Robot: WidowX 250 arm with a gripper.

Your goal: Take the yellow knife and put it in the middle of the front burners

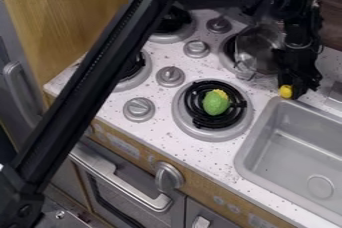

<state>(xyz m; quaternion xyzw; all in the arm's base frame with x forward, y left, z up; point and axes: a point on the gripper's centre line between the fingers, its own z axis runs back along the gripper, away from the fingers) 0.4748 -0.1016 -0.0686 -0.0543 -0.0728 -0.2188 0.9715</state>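
Yellow knife (286, 91): yellow end at gripper's tip, by sink's upper-left corner (rest hidden, annoyingly).
Gripper (292, 93): right side, pointing down; grip state, cannot tell.
Metal pot (257, 49): just beside gripper, over a rear burner.
Sink (242, 154): right, below gripper.
Green toy (216, 103): yellow-topped, on black coil of nearest burner (208, 133).
Knobs (139, 109): grey, between burners.
Arm (87, 92): lower left to top.

green toy food (216, 103) left of sink (287, 159) | metal pot (256, 48) beyond | knobs (170, 76) | oven handle (125, 186)
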